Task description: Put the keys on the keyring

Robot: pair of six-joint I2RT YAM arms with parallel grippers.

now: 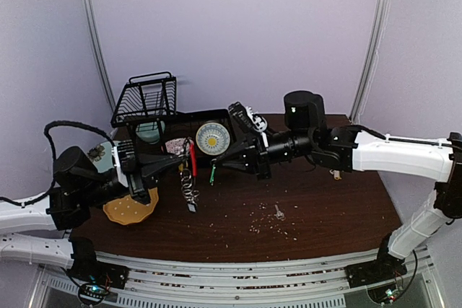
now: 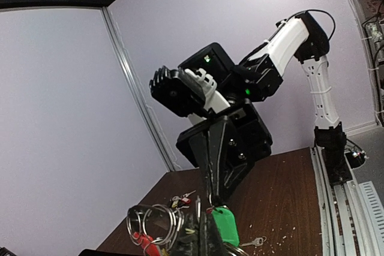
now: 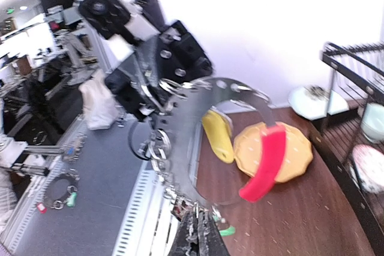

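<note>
My left gripper [image 1: 182,161] is shut on the keyring [image 1: 191,171]. Its curved red clip [image 1: 193,158] stands up and a silvery chain hangs toward the table. In the left wrist view the left gripper [image 2: 204,235] pinches the bunch, with the metal rings [image 2: 150,223] to its left. My right gripper [image 1: 216,166] meets it from the right, shut on the small ring of a green-tagged key [image 2: 225,225]. The right wrist view shows the right gripper [image 3: 202,233] under the big ring and red clip [image 3: 264,163], next to a green tag [image 3: 217,136]. One loose key [image 1: 279,213] lies on the table.
A black wire rack [image 1: 148,99] and a black tray [image 1: 180,117] with a round dial-like plate [image 1: 211,137] stand at the back. A yellow-orange disc [image 1: 130,209] lies at front left. Crumbs [image 1: 263,225] dot the brown table. More small tagged keys [image 2: 180,199] lie farther off.
</note>
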